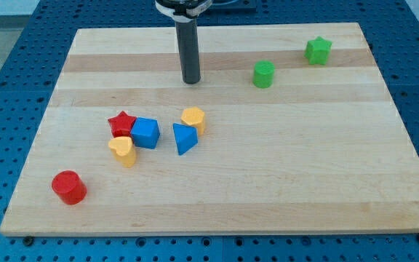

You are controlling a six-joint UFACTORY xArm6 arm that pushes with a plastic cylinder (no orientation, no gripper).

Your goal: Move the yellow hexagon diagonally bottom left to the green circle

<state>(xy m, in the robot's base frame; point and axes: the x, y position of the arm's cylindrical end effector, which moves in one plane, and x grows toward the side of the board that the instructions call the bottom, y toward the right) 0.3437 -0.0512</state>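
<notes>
The yellow hexagon (pixel 193 118) sits left of the board's middle, touching or nearly touching the blue triangle (pixel 184 138) just below it. The green circle (pixel 263 73) stands toward the view's upper right, well apart from the hexagon. My tip (pixel 191 81) rests on the board near the top centre, directly above the yellow hexagon in the view and left of the green circle, touching no block.
A green star (pixel 317 50) lies at the upper right. A red star (pixel 122 124), blue cube (pixel 145 132) and yellow heart (pixel 123 151) cluster left of the hexagon. A red cylinder (pixel 69 187) stands at the lower left. The wooden board (pixel 304 167) lies on a blue perforated table.
</notes>
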